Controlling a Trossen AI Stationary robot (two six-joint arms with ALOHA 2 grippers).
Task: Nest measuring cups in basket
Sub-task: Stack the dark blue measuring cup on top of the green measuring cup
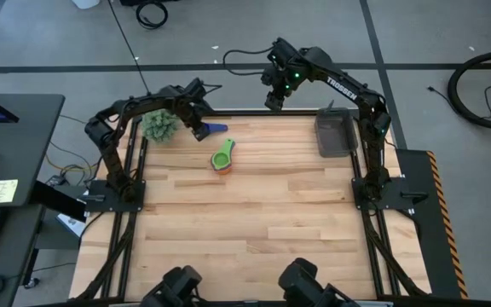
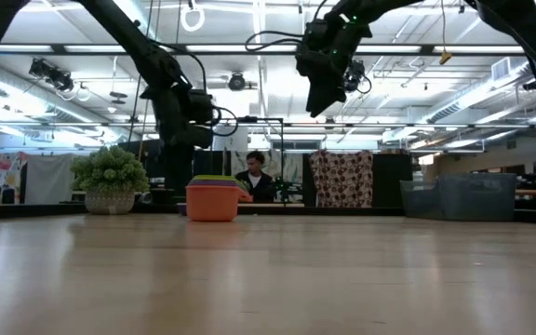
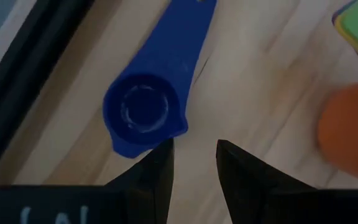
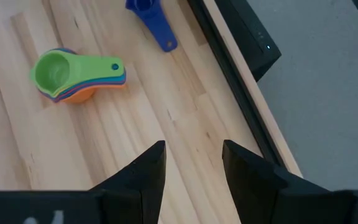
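Bright even overhead light, soft shadows, left wrist view blurred close-up

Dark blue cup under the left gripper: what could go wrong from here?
The left gripper is open beside the dark blue cup, not around it; closing now may miss or push it toward the table edge. The stack lies far from the basket, so a carry could spill it.

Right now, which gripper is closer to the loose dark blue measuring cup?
The left. The left gripper hangs right beside the dark blue cup, fingers open and empty. The right gripper is raised past the table's far edge, farther from that cup.
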